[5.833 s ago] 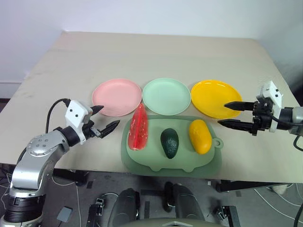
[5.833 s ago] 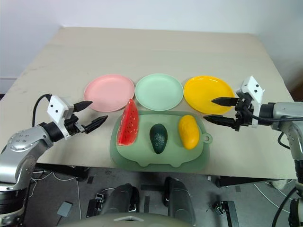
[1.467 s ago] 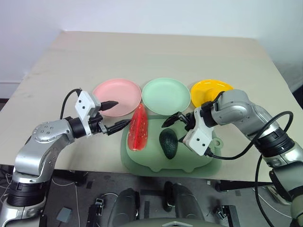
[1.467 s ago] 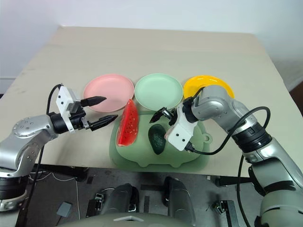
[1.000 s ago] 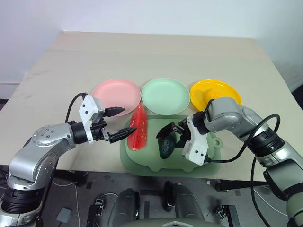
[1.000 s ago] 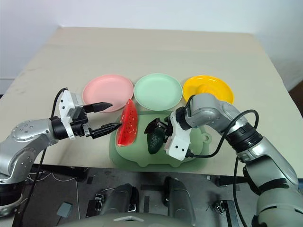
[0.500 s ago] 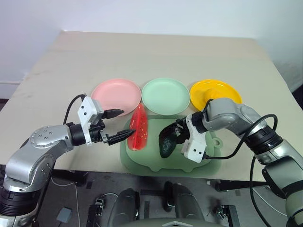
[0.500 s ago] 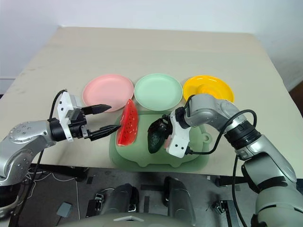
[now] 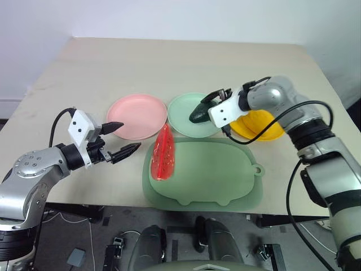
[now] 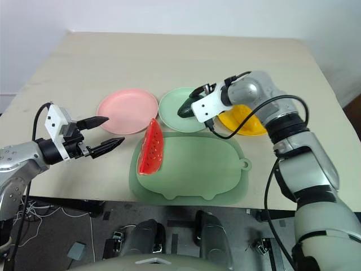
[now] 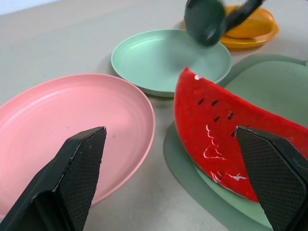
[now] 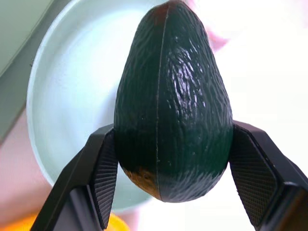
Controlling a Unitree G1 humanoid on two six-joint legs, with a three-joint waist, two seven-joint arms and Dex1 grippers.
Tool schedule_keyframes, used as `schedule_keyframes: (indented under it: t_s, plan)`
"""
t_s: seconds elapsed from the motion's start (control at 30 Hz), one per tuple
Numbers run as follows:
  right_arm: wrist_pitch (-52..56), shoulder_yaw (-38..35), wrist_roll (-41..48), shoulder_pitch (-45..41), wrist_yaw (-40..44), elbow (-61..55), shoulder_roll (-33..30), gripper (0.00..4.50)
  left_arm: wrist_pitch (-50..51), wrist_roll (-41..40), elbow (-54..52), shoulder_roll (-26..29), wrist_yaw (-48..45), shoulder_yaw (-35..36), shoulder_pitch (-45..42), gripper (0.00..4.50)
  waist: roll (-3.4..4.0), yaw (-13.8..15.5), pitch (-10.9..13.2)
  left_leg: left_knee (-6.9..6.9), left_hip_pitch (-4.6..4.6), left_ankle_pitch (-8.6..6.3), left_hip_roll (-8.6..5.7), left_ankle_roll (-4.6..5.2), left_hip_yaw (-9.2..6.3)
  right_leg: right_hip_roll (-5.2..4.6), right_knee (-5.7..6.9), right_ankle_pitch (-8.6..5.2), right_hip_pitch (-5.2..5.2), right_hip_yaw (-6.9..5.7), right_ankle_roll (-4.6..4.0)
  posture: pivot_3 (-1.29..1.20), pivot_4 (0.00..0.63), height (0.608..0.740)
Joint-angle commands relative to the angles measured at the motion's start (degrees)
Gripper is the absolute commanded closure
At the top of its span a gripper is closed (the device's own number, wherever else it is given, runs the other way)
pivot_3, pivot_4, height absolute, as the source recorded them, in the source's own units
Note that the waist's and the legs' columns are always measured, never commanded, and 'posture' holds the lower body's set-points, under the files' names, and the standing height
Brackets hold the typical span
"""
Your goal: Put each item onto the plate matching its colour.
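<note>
R gripper (image 9: 204,108) clamps avocado (image 9: 200,113), held above the green plate (image 9: 181,119), long axis along fingers, so drop is straight down. L gripper (image 9: 125,138) open, empty, near watermelon (image 9: 164,152) on mat (image 9: 225,180).

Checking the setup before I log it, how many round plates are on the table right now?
3, in a row behind the mat: the pink plate on the left, the mint green plate in the middle, and the yellow plate on the right, partly hidden by the right arm.
</note>
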Motion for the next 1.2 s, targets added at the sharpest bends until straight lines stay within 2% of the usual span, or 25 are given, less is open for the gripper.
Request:
schedule_keyframes:
  t_s: [0.03,0.13,0.27,0.3,0.6,0.8,0.97,1.07,1.2]
  plan:
    - [-0.4,1.2,-4.8,-4.1,-7.4,5.8,1.1,1.54,-1.4,0.2,-1.0,-0.2,0.4,1.3,-0.1,0.0,0.0,-0.1,0.0,0.0,-0.01,0.0,0.0,0.0,0.0,-0.01,0.0,0.0,-0.01,0.0,0.0,0.0,0.15,0.74]
    - [-1.8,2.2,-6.7,-5.0,-10.1,9.7,1.9,1.54,-1.4,0.2,-1.8,-0.2,0.8,1.4,0.4,0.0,0.01,-0.5,0.0,0.0,-0.04,0.02,0.0,-0.03,-0.01,0.0,0.01,0.0,-0.04,0.0,0.0,0.0,0.15,0.74]
    - [-3.7,1.9,-6.0,-4.9,-9.5,11.0,1.8,0.19,-1.5,0.2,-2.1,0.3,0.6,2.0,1.5,0.0,0.02,-1.0,0.0,-0.02,-0.03,0.02,0.01,-0.04,-0.04,0.01,0.01,0.0,-0.03,0.0,0.0,0.0,0.15,0.74]
    - [-4.0,1.9,-5.8,-4.8,-9.2,11.1,1.7,0.04,-1.5,0.2,-2.1,0.4,0.5,2.1,1.5,0.0,0.01,-1.1,0.0,-0.03,-0.02,0.02,0.01,-0.04,-0.04,0.01,0.01,0.0,-0.04,0.0,0.0,0.0,0.15,0.74]
    - [-7.7,-0.2,-6.1,-6.1,-13.6,7.7,-1.3,0.04,-2.6,1.3,0.4,2.9,-2.2,0.2,-1.8,0.0,0.03,-0.8,0.0,-0.03,-0.03,0.03,0.02,-0.06,-0.09,0.01,0.02,0.0,-0.03,-0.02,0.0,0.0,0.15,0.74]
    - [-4.8,-6.1,2.9,-6.3,-7.4,2.2,-3.1,0.04,-6.8,4.1,7.1,7.5,-12.6,-5.6,-9.1,0.0,0.04,-0.9,0.0,-0.05,-0.02,0.04,0.01,-0.07,-0.05,0.04,0.02,0.0,-0.04,-0.02,0.0,0.0,0.15,0.74]
    - [1.0,-9.3,7.0,-4.3,-4.6,-3.8,-3.4,0.04,-10.0,6.6,13.7,8.5,-21.4,-11.8,-18.2,0.0,0.04,-0.9,0.0,-0.04,-0.02,0.04,0.0,-0.07,-0.02,0.04,0.02,0.0,-0.02,-0.04,0.01,0.0,0.15,0.74]
    - [4.3,-10.1,7.3,-1.8,-4.8,-7.3,-3.9,0.04,-5.3,6.7,15.4,7.6,-21.2,-14.4,-22.2,0.0,0.03,-0.9,0.0,-0.04,-0.03,0.04,0.0,-0.06,-0.01,0.04,0.02,0.0,-0.03,-0.04,0.01,0.0,0.15,0.74]
    - [8.4,-11.4,7.8,2.2,-4.9,-12.6,-4.8,0.04,7.9,7.3,13.0,4.3,-10.9,-16.3,-26.2,0.0,0.03,-0.7,0.0,-0.03,-0.07,0.02,-0.01,-0.04,-0.03,0.03,0.03,0.01,-0.02,-0.03,0.03,0.0,0.15,0.74]
